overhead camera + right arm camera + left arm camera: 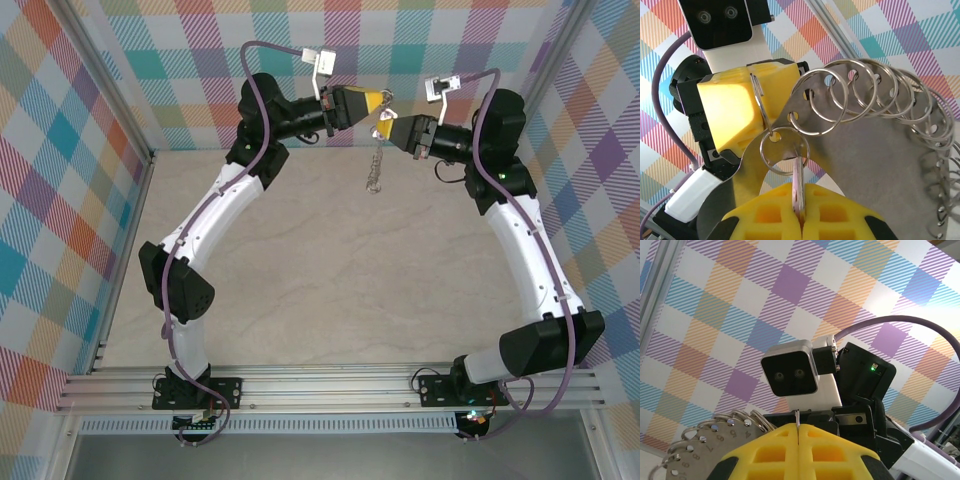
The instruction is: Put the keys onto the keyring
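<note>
The keyring is a flat grey metal plate point(865, 165) with several split rings point(840, 95) round its edge; from above it hangs as a thin dangling strip point(375, 165) between the two arms, high over the table's back. My left gripper point(798, 432) is shut on the thin edge of one ring; its yellow fingers point(735, 115) hold that ring beside the plate. My right gripper point(800, 200) is shut on the small key point(799, 182), seen edge-on with a pale lilac rim. The key's tip meets a small ring point(782, 173); I cannot tell whether it is threaded.
The beige table point(330, 290) lies far below both grippers, walled by plaid panels point(60, 150). An aluminium rail point(330, 385) runs along the near edge by the arm bases. The right wrist's camera housing point(790, 372) faces the left gripper closely.
</note>
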`<action>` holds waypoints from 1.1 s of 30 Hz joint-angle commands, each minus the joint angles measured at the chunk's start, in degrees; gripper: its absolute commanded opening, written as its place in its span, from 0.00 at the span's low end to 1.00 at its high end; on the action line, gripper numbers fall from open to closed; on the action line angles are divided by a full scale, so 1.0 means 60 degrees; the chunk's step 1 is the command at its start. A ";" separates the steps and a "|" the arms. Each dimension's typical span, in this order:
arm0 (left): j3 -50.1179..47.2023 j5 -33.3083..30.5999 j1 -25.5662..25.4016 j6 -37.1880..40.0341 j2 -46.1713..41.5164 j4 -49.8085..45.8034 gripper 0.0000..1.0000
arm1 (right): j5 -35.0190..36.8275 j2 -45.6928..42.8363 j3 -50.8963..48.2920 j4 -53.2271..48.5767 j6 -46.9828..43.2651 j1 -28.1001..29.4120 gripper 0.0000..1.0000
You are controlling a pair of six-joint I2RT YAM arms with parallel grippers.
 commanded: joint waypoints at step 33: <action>-0.1545 -0.1373 -0.0004 -0.1070 -0.0609 0.2432 0.00 | 0.0890 -0.1200 -0.0363 -0.2685 -0.1347 0.0248 0.56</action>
